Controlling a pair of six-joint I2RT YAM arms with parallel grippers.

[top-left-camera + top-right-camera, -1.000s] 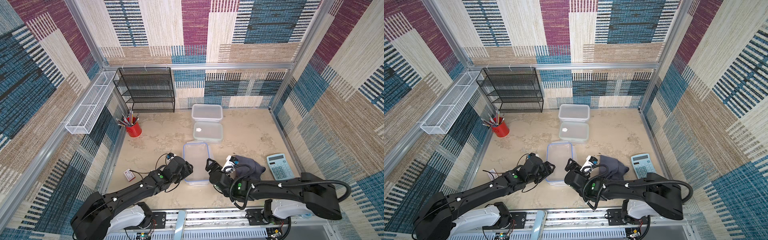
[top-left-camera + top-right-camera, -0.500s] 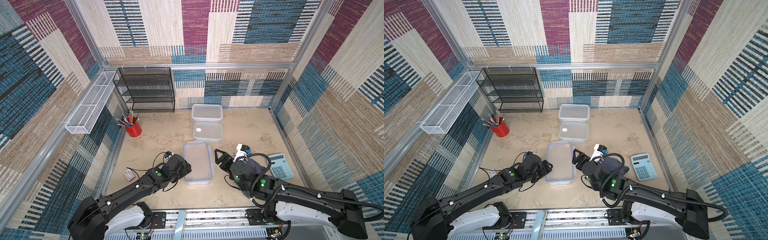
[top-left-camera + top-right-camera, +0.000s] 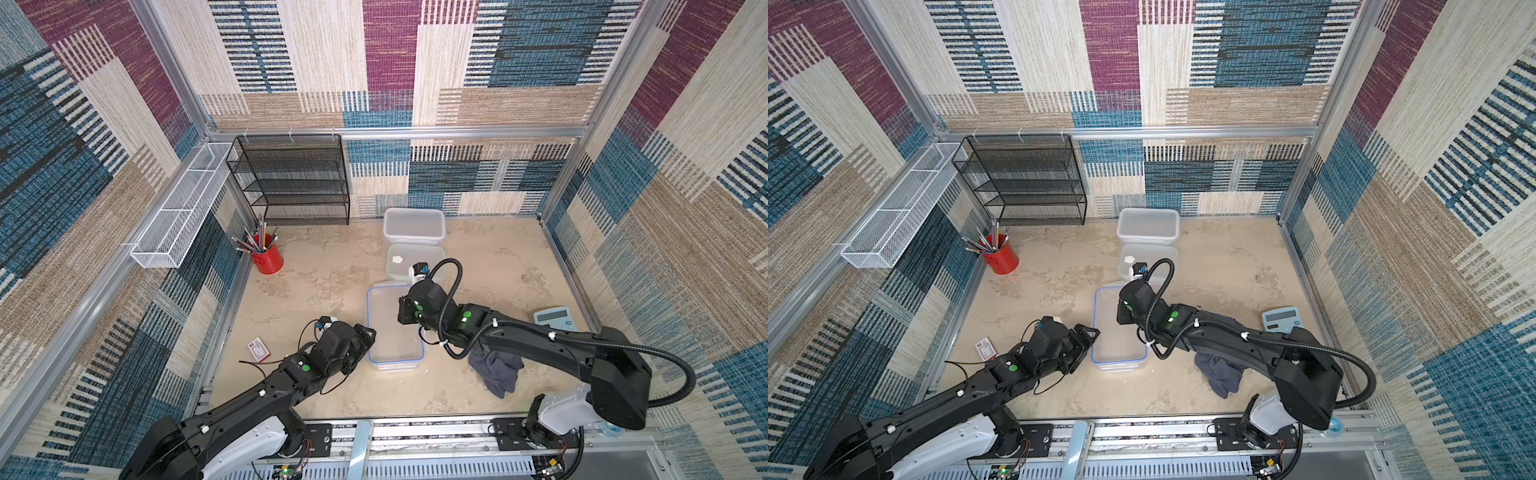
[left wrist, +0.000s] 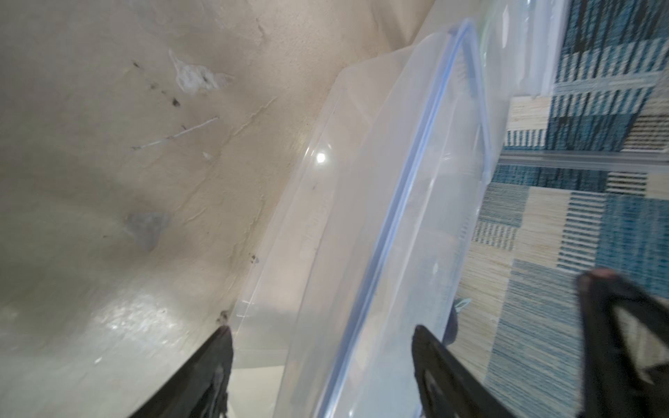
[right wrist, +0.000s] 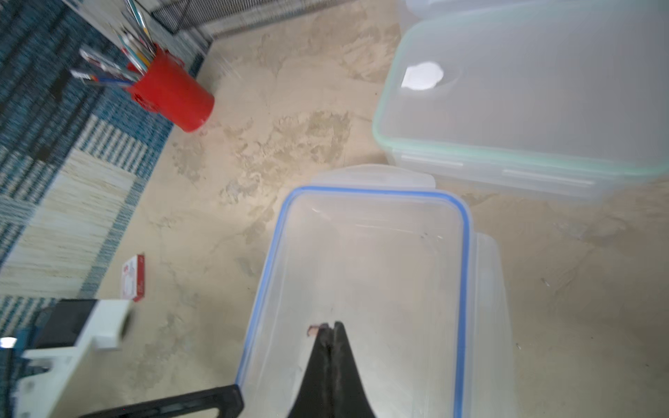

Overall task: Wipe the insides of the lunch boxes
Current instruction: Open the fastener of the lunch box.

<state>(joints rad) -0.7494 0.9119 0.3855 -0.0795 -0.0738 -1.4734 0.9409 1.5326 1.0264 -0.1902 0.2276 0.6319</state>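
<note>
Three lunch boxes stand in a row down the middle. The nearest one (image 3: 392,332) (image 5: 369,260) is clear with a blue-rimmed top whose flaps stick out. Behind it is a green-rimmed one (image 3: 415,257) (image 5: 525,90) with a white sticker, and farthest back a frosted open tub (image 3: 413,224). My left gripper (image 3: 368,334) (image 4: 322,331) is open, its jaws on either side of the nearest box's left rim. Over that box, my right gripper (image 5: 327,325) is shut and holds nothing. The grey cloth (image 3: 496,370) lies loose on the table under the right arm.
A red cup of pencils (image 3: 266,257) and a black mesh shelf (image 3: 291,178) stand at the back left, under a white wire basket (image 3: 178,208) on the wall. A calculator (image 3: 555,318) lies at the right and a small red-and-white card (image 3: 258,349) beside the left arm.
My right gripper rose from beside the cloth and swung over the nearest box, going from wide open to shut. The cloth stayed on the table. My left gripper barely moved.
</note>
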